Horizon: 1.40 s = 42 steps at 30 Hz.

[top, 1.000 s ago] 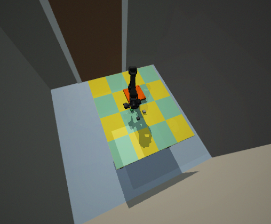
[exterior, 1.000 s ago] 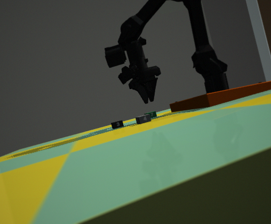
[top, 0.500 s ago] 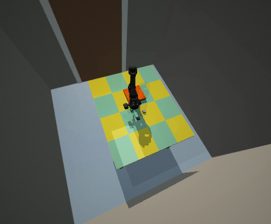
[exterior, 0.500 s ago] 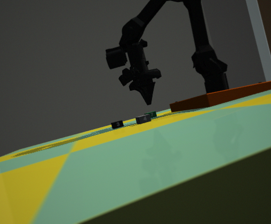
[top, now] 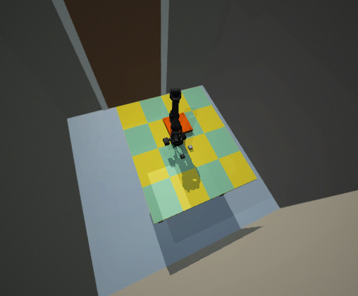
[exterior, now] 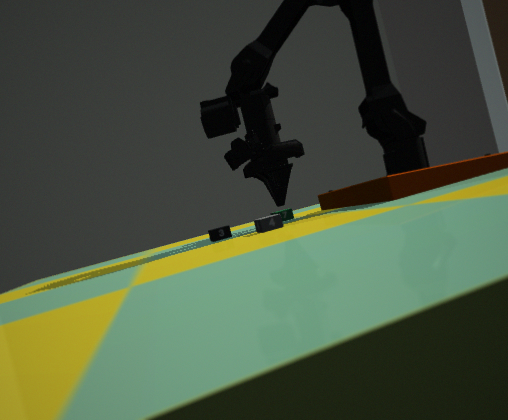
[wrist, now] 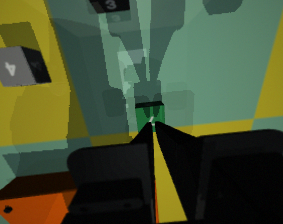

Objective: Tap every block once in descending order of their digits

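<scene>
The green block [exterior: 288, 214] [wrist: 142, 116] shows a 7 and sits on the checkered table. My gripper [exterior: 280, 205] [wrist: 153, 125] is shut with its tips together and nothing between them. The tips are just above the green block and overlap its near edge in the wrist view; whether they touch it is unclear. The grey block [top: 190, 147] [exterior: 268, 223] [wrist: 11, 67] shows a 4 and lies to the left in the wrist view. The black block [top: 182, 156] [exterior: 219, 233] [wrist: 109, 5] shows a 3 and is cut off at the top of the wrist view.
The orange base plate [top: 188, 128] [exterior: 424, 177] [wrist: 39, 207] of the arm lies behind the blocks, close to the green block. The arm's shadow falls over the table around the green and black blocks.
</scene>
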{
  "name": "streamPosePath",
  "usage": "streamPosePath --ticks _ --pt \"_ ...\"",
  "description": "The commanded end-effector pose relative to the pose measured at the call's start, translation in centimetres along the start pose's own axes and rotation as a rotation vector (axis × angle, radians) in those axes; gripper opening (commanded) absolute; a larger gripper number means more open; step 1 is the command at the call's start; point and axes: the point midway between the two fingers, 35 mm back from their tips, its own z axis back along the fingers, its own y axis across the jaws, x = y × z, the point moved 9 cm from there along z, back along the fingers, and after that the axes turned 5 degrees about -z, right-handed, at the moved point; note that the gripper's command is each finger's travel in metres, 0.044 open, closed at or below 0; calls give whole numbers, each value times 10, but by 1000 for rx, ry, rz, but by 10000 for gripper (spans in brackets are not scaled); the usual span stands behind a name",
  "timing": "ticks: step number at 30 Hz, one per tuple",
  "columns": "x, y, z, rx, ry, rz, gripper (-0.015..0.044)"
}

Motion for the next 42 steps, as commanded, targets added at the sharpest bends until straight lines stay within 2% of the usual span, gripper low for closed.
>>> streamPosePath --ticks 1,10,14,20,27,33,42 --pt "-1 0 -9 -2 9 6 20" --pt "-1 0 -13 -2 9 6 20" --pt "-1 0 15 -1 8 5 20" --pt "-1 0 19 -2 8 6 20" --pt "0 0 96 -1 8 6 20" --pt "1 2 98 -1 8 7 20" --pt "54 107 98 17 1 16 20"
